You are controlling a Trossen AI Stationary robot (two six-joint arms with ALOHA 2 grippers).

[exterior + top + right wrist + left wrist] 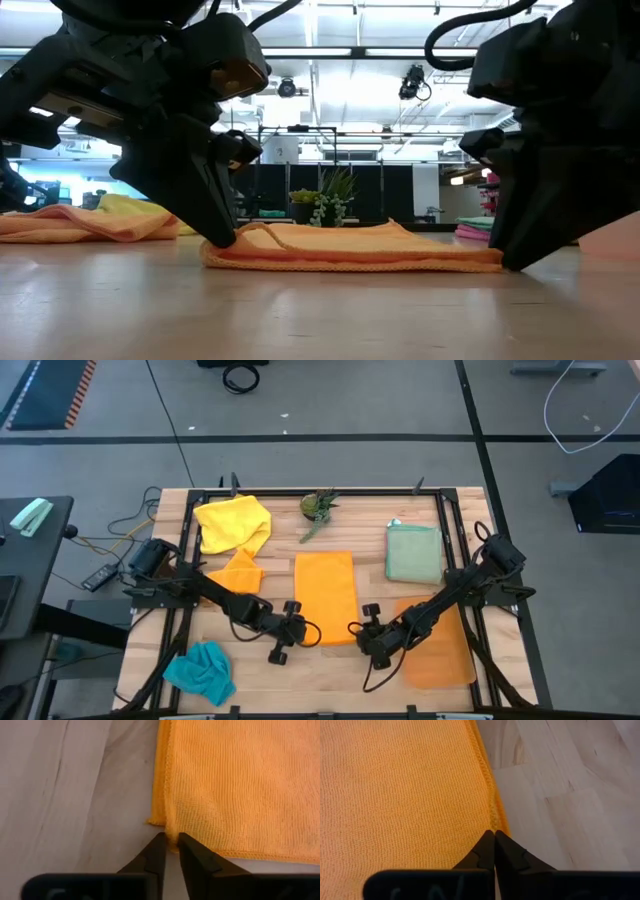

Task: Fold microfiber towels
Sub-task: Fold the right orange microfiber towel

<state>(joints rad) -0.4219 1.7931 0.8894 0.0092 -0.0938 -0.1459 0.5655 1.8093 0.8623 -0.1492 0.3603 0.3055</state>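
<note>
Orange towel (326,596) corners hidden under left tool (494,836) and right tool (170,840).

From above, both arms cover the near corners of the orange towel (326,595), so the pincer tips cannot be seen there. The left arm crosses the smaller orange cloth (240,572) and hides part of it. The right arm lies over the orange mat (440,650), concealing its inner edge. At bench level, the dark bulk of the arms fills both upper corners and runs out of the picture; the towel's two ends show at their tips. The pink cloth (476,232) at far right is half hidden. In the left wrist view the towel (400,790) runs off the edges, its full outline unseen.
</note>
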